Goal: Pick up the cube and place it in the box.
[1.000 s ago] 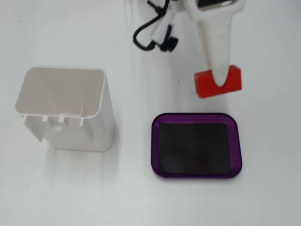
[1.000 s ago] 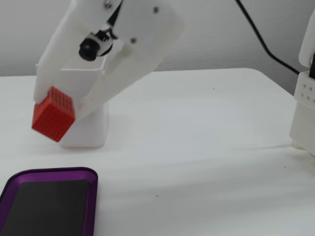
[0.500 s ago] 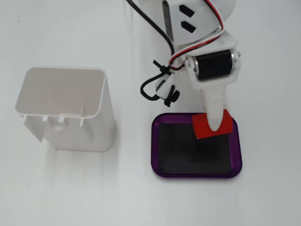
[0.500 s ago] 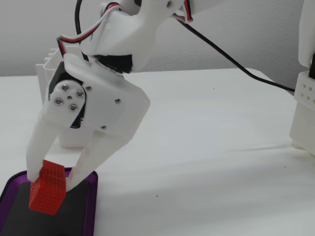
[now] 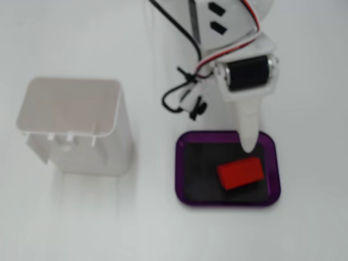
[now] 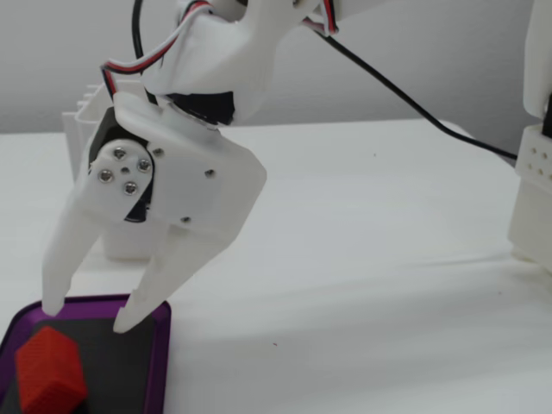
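Note:
The red cube lies on the flat black inside of the purple-rimmed box, toward its right half. It also shows in the other fixed view, resting in the box at the lower left. My white gripper hangs just above the box's far rim with its fingers spread apart and nothing between them. From above, it shows as one white finger pointing down at the box's far edge, just behind the cube and not touching it.
A tall white open-topped container stands left of the box and shows behind the gripper in the other fixed view. A black cable loops off the arm behind the box. A white post stands at the right.

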Controlling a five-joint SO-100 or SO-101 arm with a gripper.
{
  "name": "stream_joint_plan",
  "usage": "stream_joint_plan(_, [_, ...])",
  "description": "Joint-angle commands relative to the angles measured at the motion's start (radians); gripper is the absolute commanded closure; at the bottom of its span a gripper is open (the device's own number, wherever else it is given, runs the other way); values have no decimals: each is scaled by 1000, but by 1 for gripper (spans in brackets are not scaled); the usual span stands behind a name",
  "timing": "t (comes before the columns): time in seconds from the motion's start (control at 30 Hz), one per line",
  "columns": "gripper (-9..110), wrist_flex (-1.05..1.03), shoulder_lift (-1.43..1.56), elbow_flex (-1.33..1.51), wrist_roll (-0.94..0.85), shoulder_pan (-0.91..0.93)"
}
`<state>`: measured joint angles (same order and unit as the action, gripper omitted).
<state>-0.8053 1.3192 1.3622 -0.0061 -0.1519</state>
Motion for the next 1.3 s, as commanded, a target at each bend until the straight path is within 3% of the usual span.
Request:
stream_joint_plan(0.0, [84,-11,35,-35,-8,-2])
stream_joint_plan(0.27, [83,-83,261,-26,-8,-5])
stream_joint_plan(0.47, [83,-347,551,17,0,-9])
stream_joint_plan(0.7, [83,-637,894,290,-5,-3])
stream_joint_plan(0.93, [84,-624,1284,719,-8,-2])
stream_joint_plan(1.27, [84,-420,1940,1328,-6,2])
